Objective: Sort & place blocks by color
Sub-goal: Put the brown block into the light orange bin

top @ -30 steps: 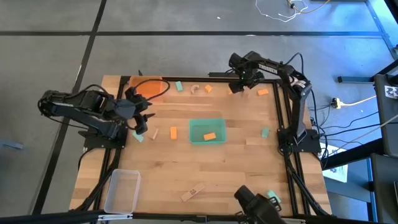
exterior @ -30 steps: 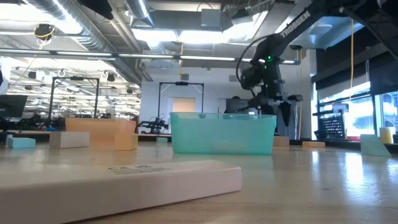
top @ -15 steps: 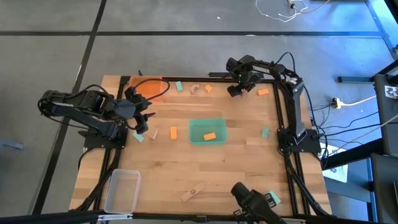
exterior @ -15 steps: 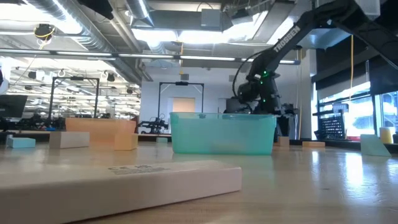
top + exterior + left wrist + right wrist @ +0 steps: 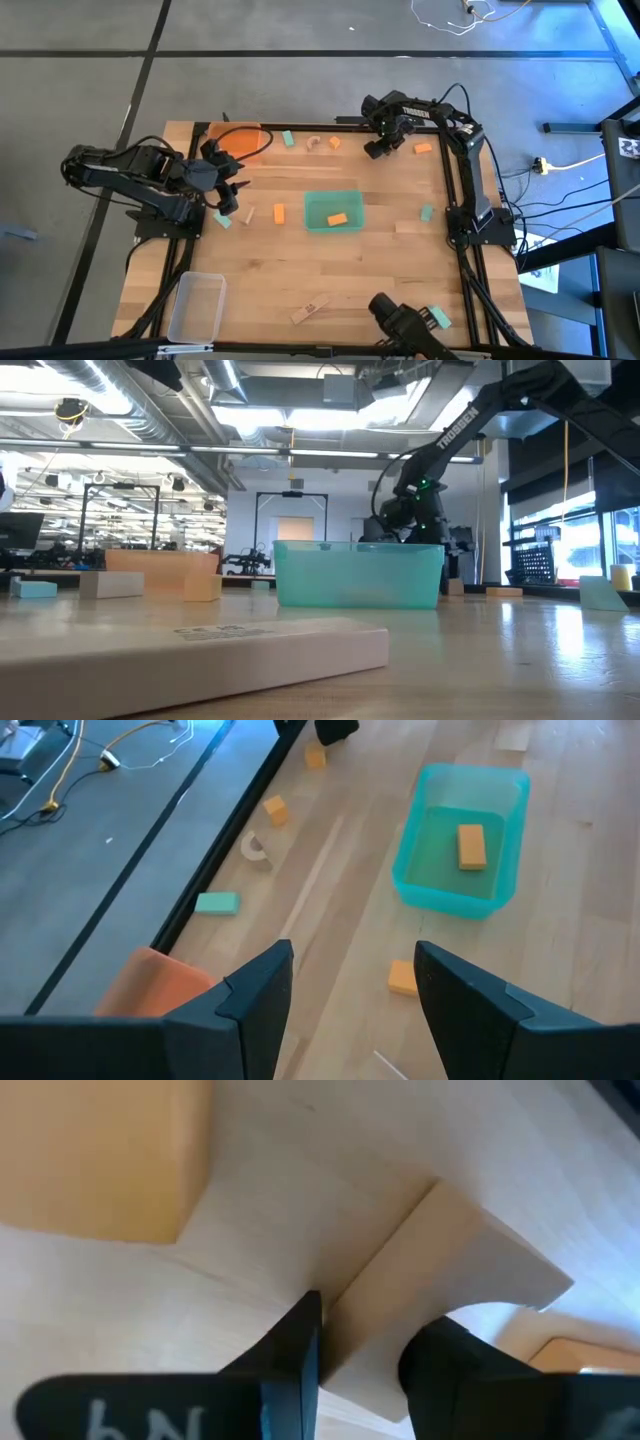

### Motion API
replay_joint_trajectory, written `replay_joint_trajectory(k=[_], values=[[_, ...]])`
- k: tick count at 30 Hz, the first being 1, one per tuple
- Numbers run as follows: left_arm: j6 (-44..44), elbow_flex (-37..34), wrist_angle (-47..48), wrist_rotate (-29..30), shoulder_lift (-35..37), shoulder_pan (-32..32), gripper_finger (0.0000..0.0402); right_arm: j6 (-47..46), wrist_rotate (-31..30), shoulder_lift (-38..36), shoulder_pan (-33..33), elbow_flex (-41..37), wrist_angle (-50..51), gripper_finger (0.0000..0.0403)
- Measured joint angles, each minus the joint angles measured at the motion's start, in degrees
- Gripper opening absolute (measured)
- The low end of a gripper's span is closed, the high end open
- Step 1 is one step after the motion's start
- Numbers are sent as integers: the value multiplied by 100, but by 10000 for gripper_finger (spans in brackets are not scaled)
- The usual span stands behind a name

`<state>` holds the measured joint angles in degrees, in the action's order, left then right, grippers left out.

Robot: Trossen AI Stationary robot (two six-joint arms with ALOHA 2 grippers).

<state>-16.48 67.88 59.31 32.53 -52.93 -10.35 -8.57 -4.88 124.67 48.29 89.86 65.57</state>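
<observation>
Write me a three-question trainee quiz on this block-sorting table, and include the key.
1. True or false: the green tray holds a mint-green block.
2. What sits between the right gripper's fingers at the table's far edge? A, a mint-green block; B, a pale wood block; C, nothing.
3. Which gripper hangs open close to the orange tray?

Key
1. False: the green tray holds an orange block.
2. B: the fingers close on its two sides.
3. The left gripper.
</observation>
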Motion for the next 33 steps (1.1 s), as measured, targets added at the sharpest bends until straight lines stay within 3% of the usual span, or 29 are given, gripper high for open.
replay_joint_trajectory(k=[13,18,22,25,33], values=[[36,2,-144,-13,0,-20,202,925,81,-866,-367,593,884,97],[69,2,-152,224,0,-15,202,1475,719,-1290,-759,996,952,97],[878,2,-165,455,-16,-15,202,2365,1540,-1566,-1194,1451,877,97],[1787,7,-321,655,-151,-15,202,2956,1817,-1600,-1553,1816,744,97],[3293,13,-1129,859,-565,128,202,4166,1423,-1613,-2414,2290,15,97]])
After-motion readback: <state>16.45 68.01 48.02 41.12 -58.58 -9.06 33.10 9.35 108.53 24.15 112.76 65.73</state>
